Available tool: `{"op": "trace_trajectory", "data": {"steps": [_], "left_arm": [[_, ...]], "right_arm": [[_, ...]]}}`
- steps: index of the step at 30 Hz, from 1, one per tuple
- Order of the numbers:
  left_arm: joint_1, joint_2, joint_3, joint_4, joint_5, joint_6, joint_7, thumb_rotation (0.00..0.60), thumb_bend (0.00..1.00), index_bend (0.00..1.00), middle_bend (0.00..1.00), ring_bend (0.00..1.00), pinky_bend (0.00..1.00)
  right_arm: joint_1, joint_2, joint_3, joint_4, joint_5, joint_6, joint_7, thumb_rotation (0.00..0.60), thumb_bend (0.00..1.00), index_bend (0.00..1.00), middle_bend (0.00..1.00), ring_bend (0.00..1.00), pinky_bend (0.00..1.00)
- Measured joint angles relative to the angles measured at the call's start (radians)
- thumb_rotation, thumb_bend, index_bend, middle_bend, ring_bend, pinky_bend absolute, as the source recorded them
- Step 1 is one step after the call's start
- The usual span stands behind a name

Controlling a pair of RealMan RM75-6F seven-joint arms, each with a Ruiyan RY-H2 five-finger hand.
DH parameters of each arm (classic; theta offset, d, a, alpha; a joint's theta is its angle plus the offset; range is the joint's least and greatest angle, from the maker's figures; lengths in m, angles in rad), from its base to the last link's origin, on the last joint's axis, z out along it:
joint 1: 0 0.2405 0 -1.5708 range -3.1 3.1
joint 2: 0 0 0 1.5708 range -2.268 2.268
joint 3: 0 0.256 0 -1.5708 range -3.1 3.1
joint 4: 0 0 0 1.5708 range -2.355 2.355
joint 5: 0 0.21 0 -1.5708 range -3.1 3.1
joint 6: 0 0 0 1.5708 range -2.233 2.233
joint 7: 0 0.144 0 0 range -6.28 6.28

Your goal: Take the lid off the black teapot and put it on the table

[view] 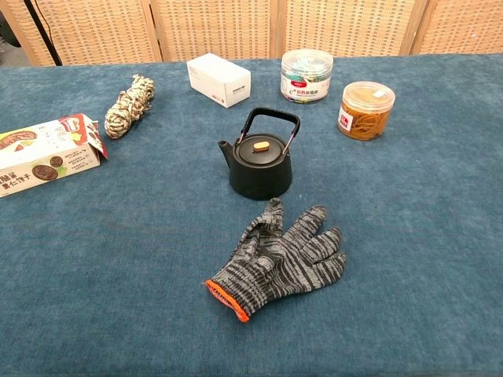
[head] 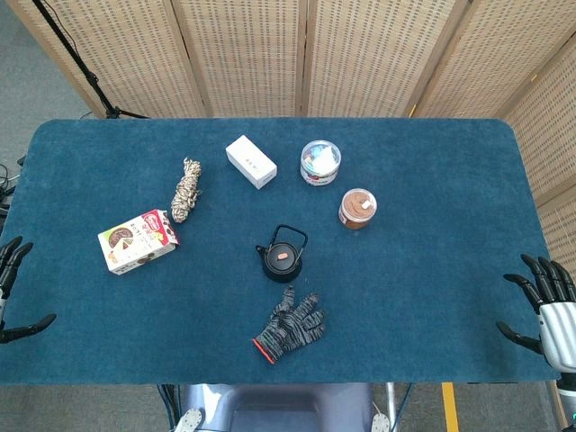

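Note:
The black teapot (head: 281,262) (view: 260,167) stands near the middle of the blue table, handle upright. Its black lid (head: 283,256) (view: 260,148) with a small tan knob sits on top of it. My left hand (head: 11,281) hangs at the table's left edge with fingers spread and nothing in it. My right hand (head: 546,304) is at the far right edge, also spread and holding nothing. Both hands are far from the teapot and neither shows in the chest view.
A grey knit glove (head: 290,326) (view: 277,258) lies just in front of the teapot. Behind it are a white box (head: 250,161), a clear tub (head: 320,162) and a brown jar (head: 357,208). A rope bundle (head: 186,189) and snack box (head: 138,240) lie left.

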Motion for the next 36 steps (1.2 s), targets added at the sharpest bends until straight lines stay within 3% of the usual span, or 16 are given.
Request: {"op": "trace_trajectory", "data": {"steps": [7,12,16,21,26,31,36], "left_arm": [[0.003,0.002,-0.001,0.001,-0.004,0.005,-0.005,0.600,0.00,0.00,0.00,0.00,0.00],[0.004,0.003,-0.006,0.000,-0.009,0.008,-0.010,0.600,0.00,0.00,0.00,0.00,0.00],[0.005,-0.001,-0.015,-0.001,-0.028,0.013,0.002,0.600,0.00,0.00,0.00,0.00,0.00],[0.005,-0.002,-0.025,-0.004,-0.049,0.013,-0.002,0.600,0.00,0.00,0.00,0.00,0.00],[0.003,0.005,-0.022,0.001,-0.041,0.003,-0.020,0.600,0.00,0.00,0.00,0.00,0.00],[-0.001,0.011,-0.021,0.006,-0.038,-0.006,-0.037,0.600,0.00,0.00,0.00,0.00,0.00],[-0.006,0.017,-0.021,0.008,-0.042,-0.018,-0.048,0.600,0.00,0.00,0.00,0.00,0.00]], "right_arm": [[0.002,-0.001,0.004,-0.017,-0.036,-0.024,-0.001,0.600,0.07,0.30,0.12,0.00,0.07],[0.037,0.027,0.008,-0.088,-0.082,-0.060,-0.024,0.600,0.10,0.33,0.12,0.00,0.07],[0.099,0.076,0.028,-0.221,-0.110,-0.127,-0.074,0.600,0.18,0.40,0.14,0.01,0.07],[0.226,0.138,0.093,-0.458,-0.077,-0.320,-0.181,0.600,0.30,0.42,0.15,0.01,0.07],[0.382,0.136,0.194,-0.592,0.097,-0.523,-0.369,0.600,0.37,0.44,0.15,0.01,0.07],[0.516,0.064,0.268,-0.636,0.334,-0.608,-0.567,0.600,0.38,0.44,0.15,0.01,0.07],[0.662,-0.072,0.325,-0.650,0.584,-0.636,-0.752,0.600,0.38,0.45,0.15,0.01,0.07]]}}
